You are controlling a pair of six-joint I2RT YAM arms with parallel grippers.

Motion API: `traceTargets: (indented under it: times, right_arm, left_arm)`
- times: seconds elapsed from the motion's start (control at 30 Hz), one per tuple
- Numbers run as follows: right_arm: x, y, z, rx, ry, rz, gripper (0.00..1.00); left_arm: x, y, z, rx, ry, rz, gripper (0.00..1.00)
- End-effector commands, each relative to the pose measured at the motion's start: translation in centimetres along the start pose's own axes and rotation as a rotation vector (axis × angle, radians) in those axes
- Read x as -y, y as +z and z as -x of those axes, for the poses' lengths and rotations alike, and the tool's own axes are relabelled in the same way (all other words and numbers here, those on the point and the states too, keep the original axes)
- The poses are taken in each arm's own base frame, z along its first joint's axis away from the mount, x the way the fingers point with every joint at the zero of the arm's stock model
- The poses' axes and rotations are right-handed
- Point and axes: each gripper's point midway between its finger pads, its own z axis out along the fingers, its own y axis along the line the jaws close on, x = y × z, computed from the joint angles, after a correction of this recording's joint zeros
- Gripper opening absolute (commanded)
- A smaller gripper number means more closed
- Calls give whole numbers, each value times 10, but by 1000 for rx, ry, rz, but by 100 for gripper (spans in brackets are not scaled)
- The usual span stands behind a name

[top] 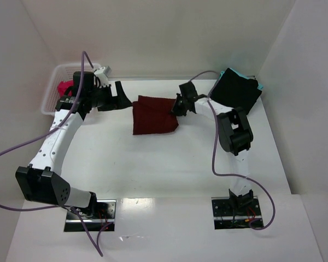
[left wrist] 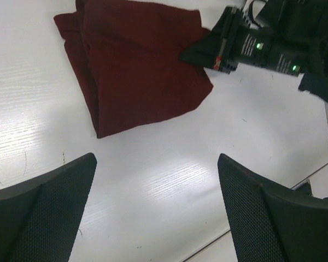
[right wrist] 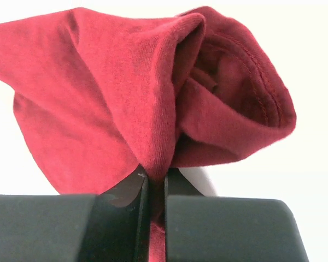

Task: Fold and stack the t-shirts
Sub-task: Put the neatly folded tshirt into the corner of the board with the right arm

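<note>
The dark maroon t-shirt [top: 153, 114] lies folded on the white table, also seen in the left wrist view [left wrist: 136, 65]. My right gripper [top: 179, 106] is at its right edge, shut on a pinched fold of the maroon cloth [right wrist: 98, 82]; the jaws [right wrist: 156, 183] are nearly together with fabric between them. My left gripper [top: 120, 95] hovers just left of the shirt, open and holding nothing [left wrist: 156, 161]. A black t-shirt [top: 236, 91] rests on a teal one [top: 246, 75] at the back right. A bright pink t-shirt [top: 64, 87] sits in the basket.
The white lattice basket [top: 52, 90] stands at the back left, beside the left arm. White walls close in the table at the back and both sides. The right arm's white body [left wrist: 262, 49] reaches in from the right.
</note>
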Motion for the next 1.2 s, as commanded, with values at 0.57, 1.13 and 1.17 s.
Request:
traceTargets:
  times: [0.57,1.13,1.17]
  right_arm:
    - [95,-155,314,502,-55,-148,0]
    - [172,-282,356,696,6,-344,0]
    - [173,-286,357,703,9,-350,0]
  left_arm:
    - [-3,9,23,42,33,-46,99]
    - [-3,42,37,-9,17,-114,99]
    - [-2,41,38,-6,19,-114,99]
